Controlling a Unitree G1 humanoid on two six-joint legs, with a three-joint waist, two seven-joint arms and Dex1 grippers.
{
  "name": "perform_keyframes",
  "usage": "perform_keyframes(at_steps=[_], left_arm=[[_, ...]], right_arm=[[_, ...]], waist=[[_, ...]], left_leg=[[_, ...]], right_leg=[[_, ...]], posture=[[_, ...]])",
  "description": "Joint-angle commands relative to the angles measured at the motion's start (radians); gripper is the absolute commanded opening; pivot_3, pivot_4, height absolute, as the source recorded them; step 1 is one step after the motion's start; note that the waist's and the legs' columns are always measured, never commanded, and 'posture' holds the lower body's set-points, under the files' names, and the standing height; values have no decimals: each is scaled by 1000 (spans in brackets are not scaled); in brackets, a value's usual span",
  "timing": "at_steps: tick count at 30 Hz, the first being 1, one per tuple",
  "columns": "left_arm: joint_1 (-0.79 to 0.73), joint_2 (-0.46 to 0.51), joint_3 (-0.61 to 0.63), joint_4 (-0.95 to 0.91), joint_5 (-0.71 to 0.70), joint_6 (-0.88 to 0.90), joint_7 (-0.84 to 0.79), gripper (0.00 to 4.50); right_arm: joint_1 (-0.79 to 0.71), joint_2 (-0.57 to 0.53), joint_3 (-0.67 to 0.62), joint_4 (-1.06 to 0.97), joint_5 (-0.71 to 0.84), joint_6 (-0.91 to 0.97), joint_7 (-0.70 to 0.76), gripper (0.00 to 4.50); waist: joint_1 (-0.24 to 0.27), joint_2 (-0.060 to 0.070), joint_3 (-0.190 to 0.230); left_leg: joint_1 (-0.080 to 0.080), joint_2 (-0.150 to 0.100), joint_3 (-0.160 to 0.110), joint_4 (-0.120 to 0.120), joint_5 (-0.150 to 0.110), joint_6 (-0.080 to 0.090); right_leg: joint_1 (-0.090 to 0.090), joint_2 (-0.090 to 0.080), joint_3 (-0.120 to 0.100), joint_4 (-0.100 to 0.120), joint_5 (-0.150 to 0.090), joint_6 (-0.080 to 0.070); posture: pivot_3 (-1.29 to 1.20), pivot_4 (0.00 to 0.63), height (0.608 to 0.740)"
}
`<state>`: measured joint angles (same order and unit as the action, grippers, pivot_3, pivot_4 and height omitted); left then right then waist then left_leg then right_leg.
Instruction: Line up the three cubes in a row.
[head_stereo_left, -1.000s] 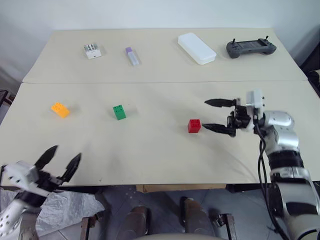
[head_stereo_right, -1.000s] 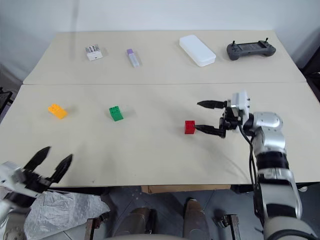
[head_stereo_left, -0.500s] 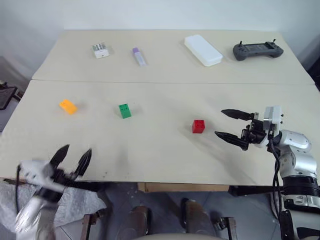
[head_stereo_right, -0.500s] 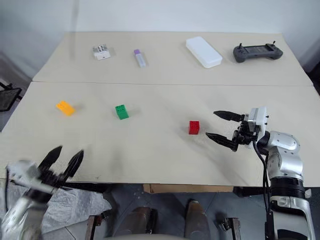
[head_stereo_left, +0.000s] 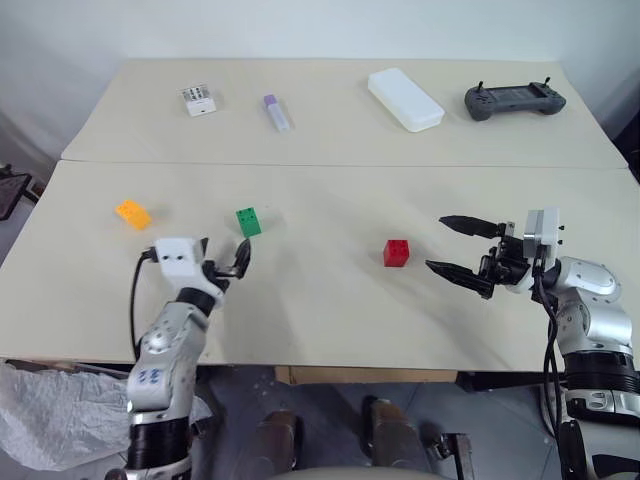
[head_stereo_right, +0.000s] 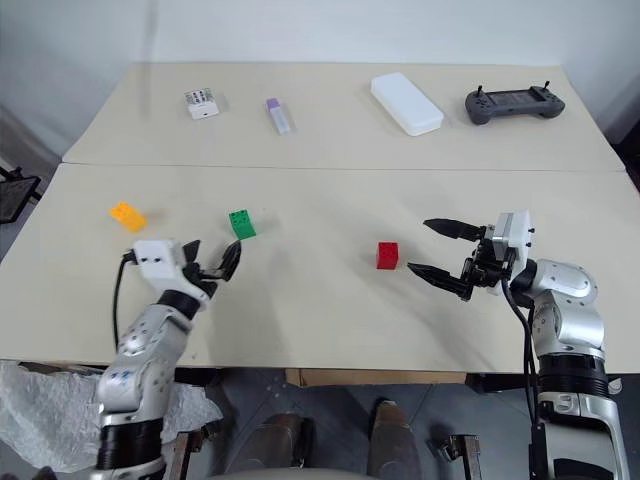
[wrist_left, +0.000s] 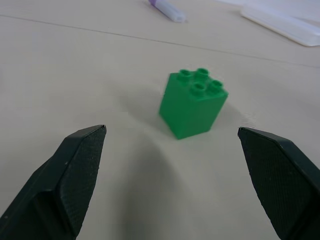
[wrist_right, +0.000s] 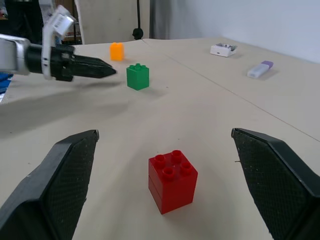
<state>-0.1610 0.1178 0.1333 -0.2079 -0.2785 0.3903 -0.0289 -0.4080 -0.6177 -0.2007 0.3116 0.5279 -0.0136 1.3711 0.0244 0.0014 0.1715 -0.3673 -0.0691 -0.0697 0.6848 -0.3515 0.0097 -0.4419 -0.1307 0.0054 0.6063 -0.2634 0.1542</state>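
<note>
Three cubes are seen on the near half of the table (head_stereo_left: 320, 300), well apart in a rough line, studs up: orange cube (head_stereo_left: 133, 213) at the left, green cube (head_stereo_left: 248, 221) in the middle, red cube (head_stereo_left: 396, 252) at the right. The orange cube's studs are hard to make out. The left gripper (head_stereo_left: 222, 263) is held spread wide, empty, just before the green cube. The right gripper (head_stereo_left: 457, 246) is likewise spread, empty, beside the red cube and pointed toward it.

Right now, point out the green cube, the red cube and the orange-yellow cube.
green cube (wrist_left: 192, 106), left wrist view, front side face.
red cube (wrist_right: 172, 183), right wrist view, front side face.
orange-yellow cube (head_stereo_left: 132, 213), left eye view, top face.
</note>
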Motion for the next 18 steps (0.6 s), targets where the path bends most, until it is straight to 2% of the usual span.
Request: perform_keyframes(at_steps=[1,9,18], left_arm=[[-52,-19,-80,44,89,-48,19,4500],[-165,-116,-109,190,199,-102,146,4500],[-233,-195,-82,281,201,-141,205,4500]], right_arm=[[4,-12,-12,-41,20,18,0,4457],[29,-3,-14,-80,33,59,-8,4457],[51,10,-8,-81,34,66,-9,4457]], waist=[[0,0,0],[1,-1,0],[2,-1,0]], left_leg=[[0,-1,0,0,0,0],[0,-3,0,0,0,0],[-1,-4,0,1,0,0]], right_leg=[[0,0,0,0,0,0],[0,0,0,0,0,1],[0,0,0,0,0,1]], posture=[[0,150,740],[0,150,740],[0,150,740]])
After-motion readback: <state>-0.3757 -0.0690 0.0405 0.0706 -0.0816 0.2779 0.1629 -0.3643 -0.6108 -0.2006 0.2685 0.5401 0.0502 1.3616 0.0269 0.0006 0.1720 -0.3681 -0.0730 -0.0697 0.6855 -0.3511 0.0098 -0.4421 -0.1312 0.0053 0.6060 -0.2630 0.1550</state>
